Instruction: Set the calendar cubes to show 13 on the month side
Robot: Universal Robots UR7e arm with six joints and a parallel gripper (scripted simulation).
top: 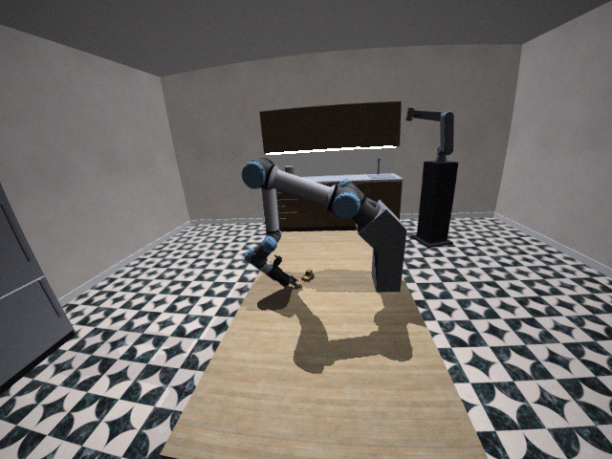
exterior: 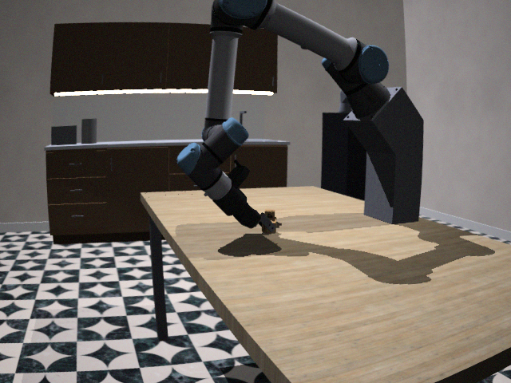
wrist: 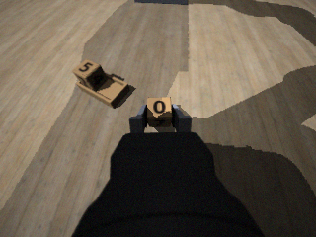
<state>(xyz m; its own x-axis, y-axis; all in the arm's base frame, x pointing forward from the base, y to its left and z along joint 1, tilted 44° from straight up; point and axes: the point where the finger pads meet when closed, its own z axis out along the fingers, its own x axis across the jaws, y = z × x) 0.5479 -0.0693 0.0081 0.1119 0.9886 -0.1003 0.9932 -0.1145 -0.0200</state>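
Observation:
My gripper [wrist: 159, 111] [top: 295, 283] [exterior: 271, 223] is shut on a wooden cube [wrist: 159, 107], one finger on each side, low near the table. This cube shows a black 0 on its upper face; a darker face below it is hard to read. Left of and beyond the gripper in the wrist view, the small wooden tray [wrist: 117, 94] sits on the table, turned at an angle. The other cube [wrist: 85, 67] is at the tray's far left end, a 5 on its upper face; its shaded side's marking is unreadable. The tray's month name is not visible.
The wooden table [top: 316, 404] [exterior: 371, 329] carries the arm's grey pedestal [top: 388, 256] [exterior: 392, 173] to the right of the tray. The arm's shadow falls across the tray and gripper area. The table's left edge lies left of the wrist in the exterior view.

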